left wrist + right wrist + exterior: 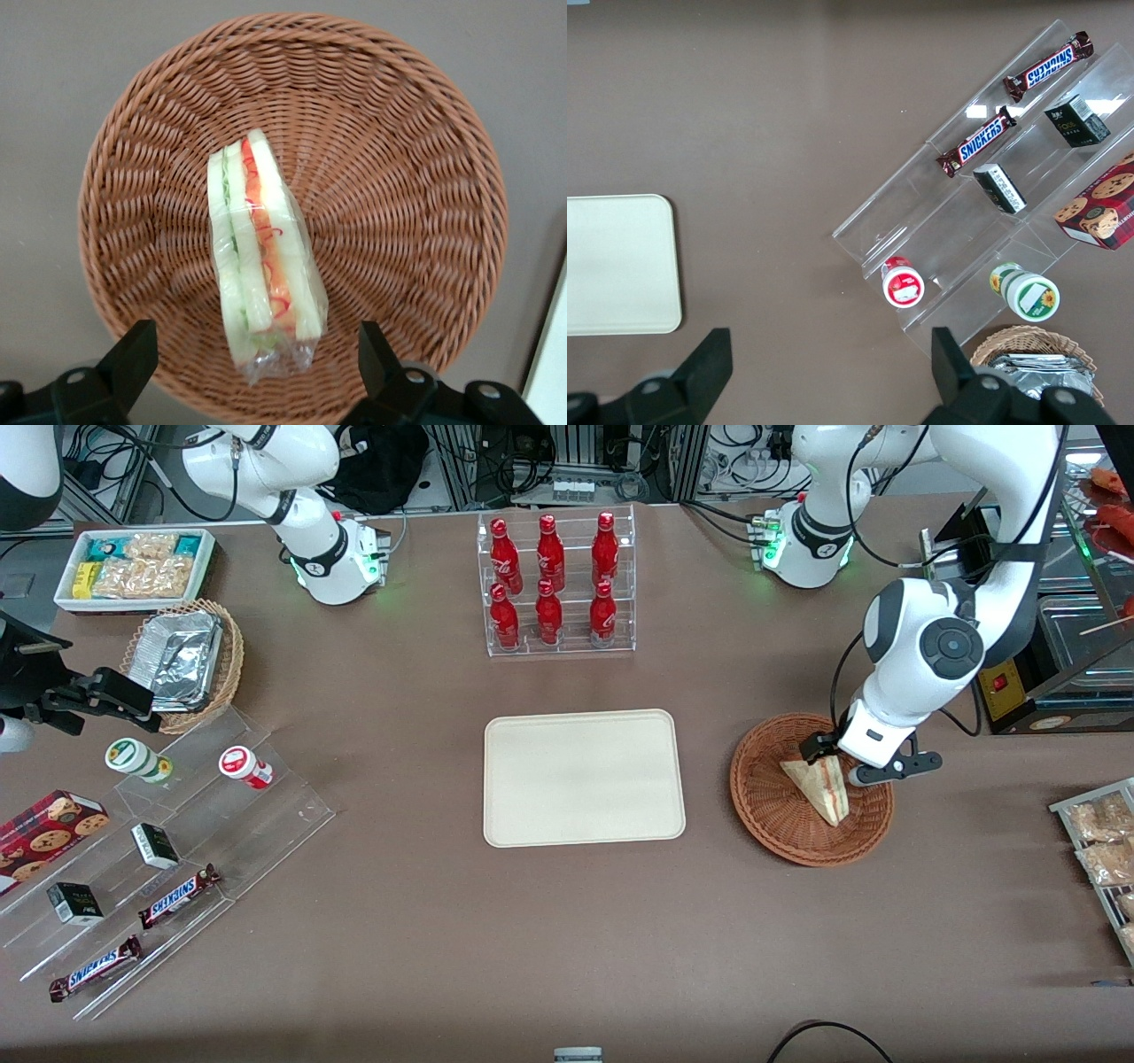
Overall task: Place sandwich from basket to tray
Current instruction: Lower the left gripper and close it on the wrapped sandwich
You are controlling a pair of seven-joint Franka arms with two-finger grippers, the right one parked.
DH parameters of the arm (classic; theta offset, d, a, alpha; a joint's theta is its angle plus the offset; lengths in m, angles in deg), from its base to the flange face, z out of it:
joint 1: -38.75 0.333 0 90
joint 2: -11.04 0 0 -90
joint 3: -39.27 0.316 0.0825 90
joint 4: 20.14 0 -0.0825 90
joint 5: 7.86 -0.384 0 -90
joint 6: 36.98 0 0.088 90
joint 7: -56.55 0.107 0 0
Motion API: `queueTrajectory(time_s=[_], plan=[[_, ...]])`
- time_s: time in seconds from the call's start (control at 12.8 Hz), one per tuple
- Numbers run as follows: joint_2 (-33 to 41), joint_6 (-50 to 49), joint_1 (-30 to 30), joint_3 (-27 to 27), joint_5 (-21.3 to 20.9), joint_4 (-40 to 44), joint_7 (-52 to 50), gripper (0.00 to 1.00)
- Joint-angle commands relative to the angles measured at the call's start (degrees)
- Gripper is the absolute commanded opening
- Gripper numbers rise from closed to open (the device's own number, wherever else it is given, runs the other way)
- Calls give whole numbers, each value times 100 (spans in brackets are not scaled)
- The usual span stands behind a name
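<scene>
The sandwich (pixel 819 788), a plastic-wrapped wedge of white bread with red, orange and green layers, lies in the reddish-brown wicker basket (pixel 771 815). The wrist view looks straight down on the sandwich (pixel 261 248), which rests on the woven floor of the basket (pixel 399 177). My left gripper (pixel 837 763) hangs well above the basket, open. Its black fingertips (pixel 137 345) are still well above the sandwich, and my gripper (pixel 255 345) holds nothing. The cream-white tray (pixel 583 775) lies bare beside the basket, toward the parked arm's end.
A clear rack of red bottles (pixel 554 584) stands farther from the front camera than the tray. Toward the parked arm's end are a tan wicker basket of foil trays (pixel 182 657), a white snack bin (pixel 133 567) and an acrylic stepped stand (pixel 168 868). Snack packets (pixel 1103 841) lie at the working arm's end.
</scene>
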Motion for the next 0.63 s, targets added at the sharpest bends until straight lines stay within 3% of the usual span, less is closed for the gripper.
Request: queueTrajectory(time_s=[0.0,0.31,0.55], plan=[[-23,285,24,-24,29,-177,-1085,100],[-296,294,33,-24,73,-107,-2317,100],[-498,425,42,-24,73,-81,-2487,100]])
